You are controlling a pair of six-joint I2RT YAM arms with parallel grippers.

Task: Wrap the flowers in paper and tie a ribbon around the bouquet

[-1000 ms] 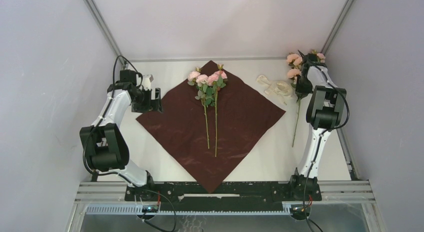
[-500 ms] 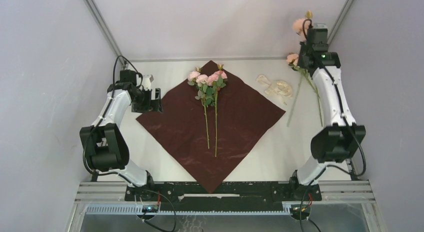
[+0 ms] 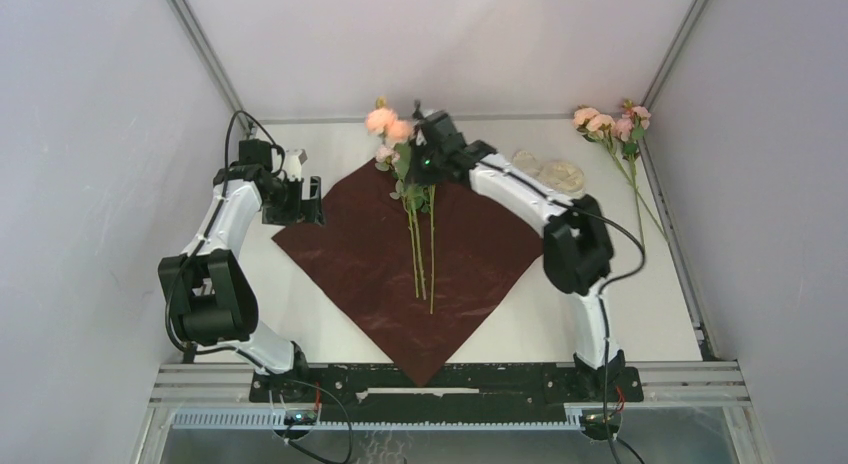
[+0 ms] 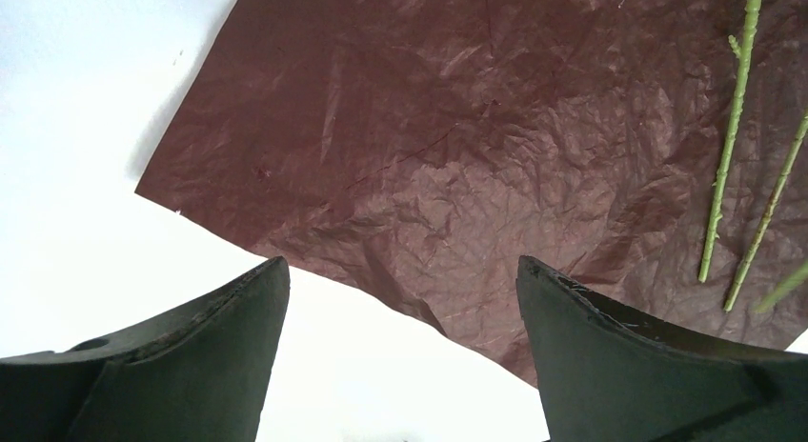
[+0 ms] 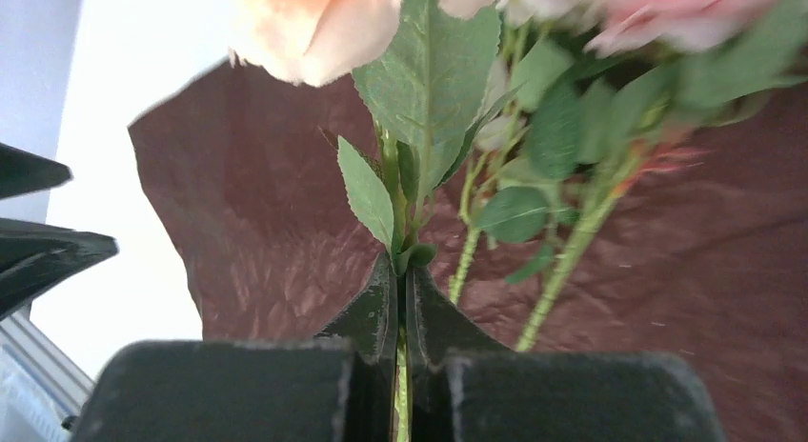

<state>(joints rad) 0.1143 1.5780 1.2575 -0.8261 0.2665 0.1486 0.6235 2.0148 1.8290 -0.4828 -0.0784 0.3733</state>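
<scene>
Right hand (image 5: 400, 275) pinches a rose (image 3: 388, 122) over the paper's (image 3: 480, 234) far corner, by two laid stems (image 3: 431, 254). Left hand (image 3: 305, 199) spread at its left corner. More flowers (image 3: 612, 124) at desk's far-right corner. Ribbon (image 3: 555, 174) untouched. Wrapping, tying not started.

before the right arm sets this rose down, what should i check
1. Right fingers shut on the held rose stem: ok
2. Held rose above the paper: ok
3. Held stem lined up with the flowers lying on the paper: cannot tell
4. Left fingers open, holding nothing: ok
5. Ribbon on the table, off the paper: ok
6. All flowers on the paper: not ok, a far-right bunch lies on the table
</scene>
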